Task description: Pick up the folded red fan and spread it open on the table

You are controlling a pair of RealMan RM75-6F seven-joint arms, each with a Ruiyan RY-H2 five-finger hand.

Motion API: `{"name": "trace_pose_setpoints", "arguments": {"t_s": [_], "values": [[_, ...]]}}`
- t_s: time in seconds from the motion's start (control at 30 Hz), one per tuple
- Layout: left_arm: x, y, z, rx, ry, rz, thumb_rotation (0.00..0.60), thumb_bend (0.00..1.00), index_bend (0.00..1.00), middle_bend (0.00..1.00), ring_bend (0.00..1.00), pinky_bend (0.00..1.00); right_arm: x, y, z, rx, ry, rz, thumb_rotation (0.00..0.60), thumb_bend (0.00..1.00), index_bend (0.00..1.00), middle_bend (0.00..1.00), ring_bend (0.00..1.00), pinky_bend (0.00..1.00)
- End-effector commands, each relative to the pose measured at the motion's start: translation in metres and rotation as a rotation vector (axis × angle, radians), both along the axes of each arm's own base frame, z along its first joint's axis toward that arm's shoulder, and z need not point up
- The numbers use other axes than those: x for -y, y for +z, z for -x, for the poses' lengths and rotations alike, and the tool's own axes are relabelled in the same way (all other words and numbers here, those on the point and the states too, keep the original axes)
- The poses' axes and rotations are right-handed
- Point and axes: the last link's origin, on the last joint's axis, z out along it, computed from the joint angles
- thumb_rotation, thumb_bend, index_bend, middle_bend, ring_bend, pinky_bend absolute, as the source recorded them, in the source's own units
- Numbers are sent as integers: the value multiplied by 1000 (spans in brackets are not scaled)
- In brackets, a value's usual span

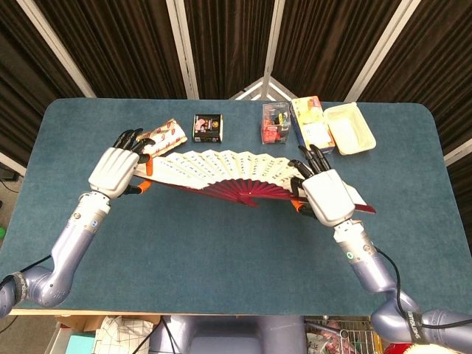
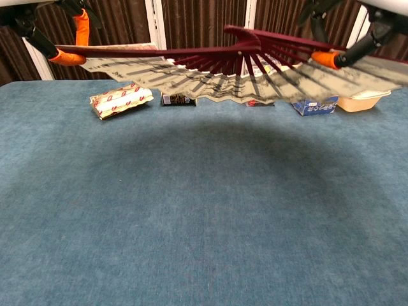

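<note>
Fan (image 1: 228, 171) of red ribs and cream paper hung spread wide above the middle of the blue table (image 1: 221, 251), clear of the cloth, its shadow showing underneath in the chest view. I held it at both ends. My left hand (image 1: 116, 164) pinched the left outer rib between its orange-tipped fingers (image 2: 65, 56), toward the table's left edge. My right hand (image 1: 324, 193) gripped the right outer rib, fingers curled over it, toward the right edge. The ribs met at a pivot (image 2: 233, 30) on the side nearest me, and the paper edge fanned toward the far edge.

Behind the fan, along the far edge, lay a red-and-white wrapped packet (image 1: 164, 133) just beside my left fingertips, then a small black box (image 1: 208, 127), a clear container of red items (image 1: 274, 124), a blue and yellow box (image 1: 311, 127) and a pale yellow tray (image 1: 349, 128) toward the far right corner.
</note>
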Motion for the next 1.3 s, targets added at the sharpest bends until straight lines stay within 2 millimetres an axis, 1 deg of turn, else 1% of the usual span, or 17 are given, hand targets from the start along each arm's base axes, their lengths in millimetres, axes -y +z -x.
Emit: {"name": "trace_pose_setpoints", "arguments": {"t_s": [0.03, 0.2, 0.5, 0.63, 0.87, 1.1, 1.2, 1.3], "values": [[2, -2, 2, -2, 0, 4, 600, 481, 723, 186, 0, 7, -4, -2, 6, -7, -4, -5, 600, 450, 777, 288, 0, 0], [6, -8, 4, -4, -4, 12, 600, 481, 724, 186, 0, 7, -13, -7, 18, -19, -18, -16, 600, 449, 777, 288, 0, 0], [11, -17, 8, -8, -8, 22, 600, 481, 724, 186, 0, 7, -22, -14, 34, -34, -34, -26, 600, 449, 777, 288, 0, 0], [14, -20, 13, -5, 2, 29, 600, 481, 724, 186, 0, 7, -29, -18, 43, -51, -36, -35, 600, 450, 777, 287, 0, 0], [22, -23, 25, -6, 21, 45, 600, 481, 724, 182, 0, 7, -38, -22, 51, -63, -33, -55, 600, 449, 776, 288, 0, 0], [33, -24, 37, -12, 34, 68, 600, 481, 724, 177, 0, 7, -54, -28, 60, -93, -30, -95, 600, 449, 776, 287, 0, 0], [38, -23, 41, -15, 38, 77, 600, 481, 722, 173, 0, 7, -62, -32, 64, -105, -30, -116, 600, 450, 744, 287, 0, 0], [43, -22, 46, -12, 45, 89, 600, 479, 716, 162, 0, 7, -70, -34, 68, -121, -32, -141, 600, 450, 688, 286, 0, 0]]}}
